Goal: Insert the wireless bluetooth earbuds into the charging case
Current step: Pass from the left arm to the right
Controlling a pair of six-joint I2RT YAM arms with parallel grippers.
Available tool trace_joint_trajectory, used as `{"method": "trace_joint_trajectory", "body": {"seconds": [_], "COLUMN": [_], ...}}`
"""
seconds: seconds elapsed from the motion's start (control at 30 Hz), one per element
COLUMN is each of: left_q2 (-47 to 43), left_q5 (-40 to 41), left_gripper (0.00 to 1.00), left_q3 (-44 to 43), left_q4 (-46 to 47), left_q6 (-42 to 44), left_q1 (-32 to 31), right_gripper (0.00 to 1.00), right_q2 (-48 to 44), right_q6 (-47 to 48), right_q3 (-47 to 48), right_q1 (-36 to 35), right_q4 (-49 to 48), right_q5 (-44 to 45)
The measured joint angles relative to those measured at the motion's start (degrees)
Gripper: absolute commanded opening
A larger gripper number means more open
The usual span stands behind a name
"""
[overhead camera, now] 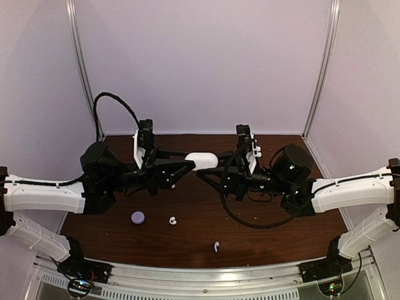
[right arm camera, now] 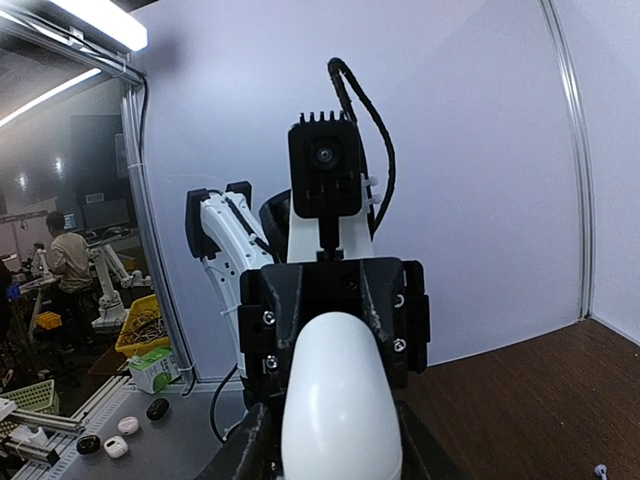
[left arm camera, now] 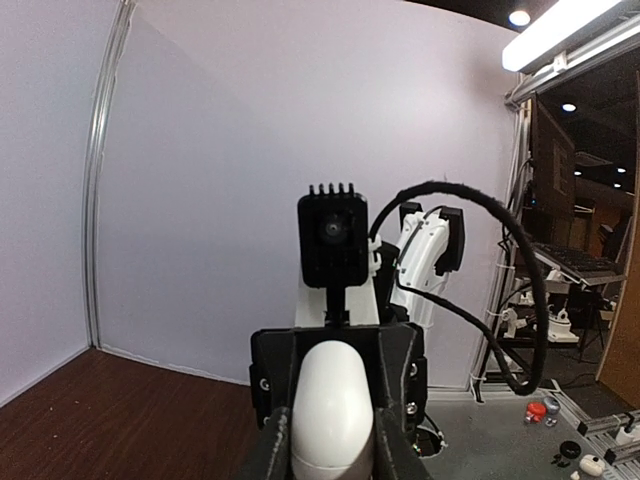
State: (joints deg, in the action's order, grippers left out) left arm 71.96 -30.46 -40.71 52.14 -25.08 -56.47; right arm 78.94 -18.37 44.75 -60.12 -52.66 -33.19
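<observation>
A white pebble-like charging case (overhead camera: 201,161) hangs in the air above the middle back of the table, held from its left end only. My left gripper (overhead camera: 187,166) is shut on its left end and my right gripper (overhead camera: 211,169) is still part open around its right end. The case is closed. It fills the space between the fingers in the left wrist view (left arm camera: 333,405) and in the right wrist view (right arm camera: 340,400). A curled white earbud (overhead camera: 172,220) and a white earbud with a stem (overhead camera: 216,246) lie on the table near the front. Other earbuds are out of view.
A pale lavender round object (overhead camera: 137,217) lies on the dark wooden table (overhead camera: 275,237) left of the curled earbud. White walls enclose the back and sides. A metal rail (overhead camera: 206,278) runs along the front edge.
</observation>
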Motion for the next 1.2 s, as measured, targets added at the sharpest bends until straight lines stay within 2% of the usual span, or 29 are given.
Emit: {"method": "trace_joint_trajectory", "body": {"seconds": [0.37,0.97,1.2], "left_q2": [0.37,0.46,0.46], "left_q5": [0.0,-0.02,-0.22], "left_gripper": [0.04,0.03,0.03], "left_q3": [0.11,0.11,0.11], "left_q4": [1.16,1.42,1.66], "left_q6": [-0.31,-0.42,-0.46], "left_q1": [-0.02,-0.22,-0.26], "right_gripper": [0.32,0.35,0.24], "right_q2": [1.55,1.55,1.57], "right_q6": [-1.14,-1.44,-1.6], "right_q3": [0.0,0.02,0.02], "right_q1": [-0.02,-0.02,-0.02], "right_q4": [-2.05,-2.91,-2.95], "right_q5": [-0.68,-1.14,-1.25]}}
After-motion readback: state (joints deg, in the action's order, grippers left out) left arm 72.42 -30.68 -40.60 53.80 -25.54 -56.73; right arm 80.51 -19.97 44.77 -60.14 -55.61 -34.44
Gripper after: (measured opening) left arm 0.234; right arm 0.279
